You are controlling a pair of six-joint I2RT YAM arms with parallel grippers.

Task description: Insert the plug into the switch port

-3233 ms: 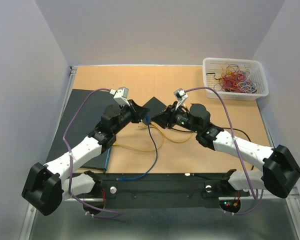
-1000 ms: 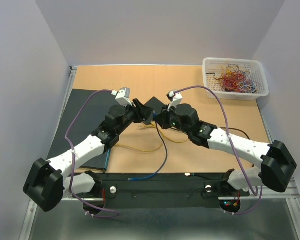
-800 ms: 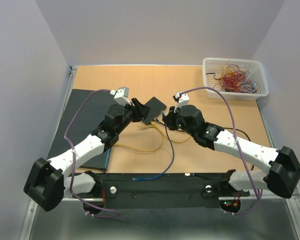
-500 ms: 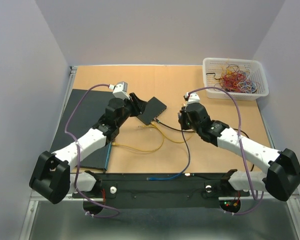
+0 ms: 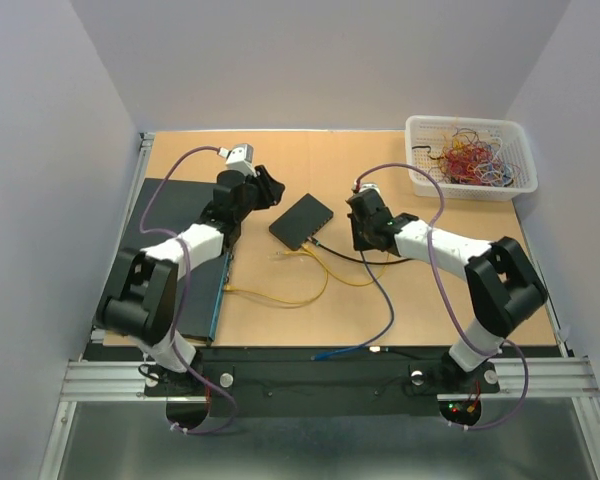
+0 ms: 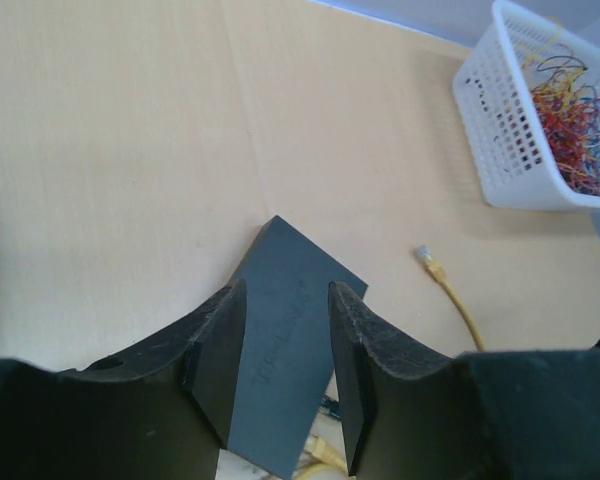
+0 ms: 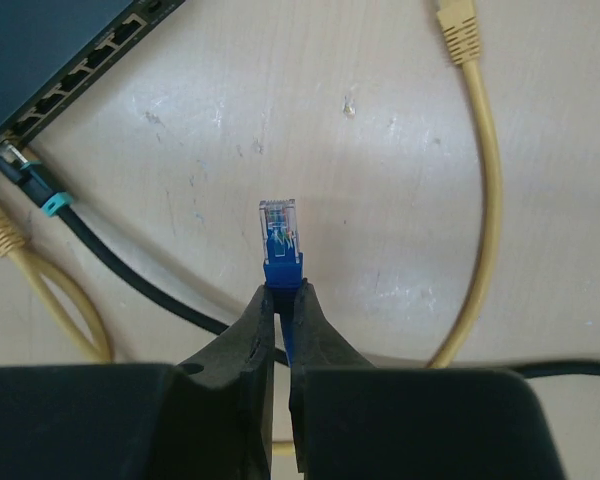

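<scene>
The dark grey switch lies flat on the wooden table, its port row facing the near right. My right gripper is shut on the blue plug, which sticks out ahead of the fingertips, a short way right of the switch's ports. The blue cable trails back to the near edge. My left gripper is open and empty, just left of the switch and apart from it. In the left wrist view the switch shows beyond the spread fingers.
A black cable and yellow cables sit in the switch's ports. A loose yellow plug lies to the right. A white basket of wires stands at the back right. A black mat covers the left side.
My left gripper has let go of the blue plug and pulled back left; the switch still lies flat. My right gripper has drawn away to the right, now holding the blue plug.
</scene>
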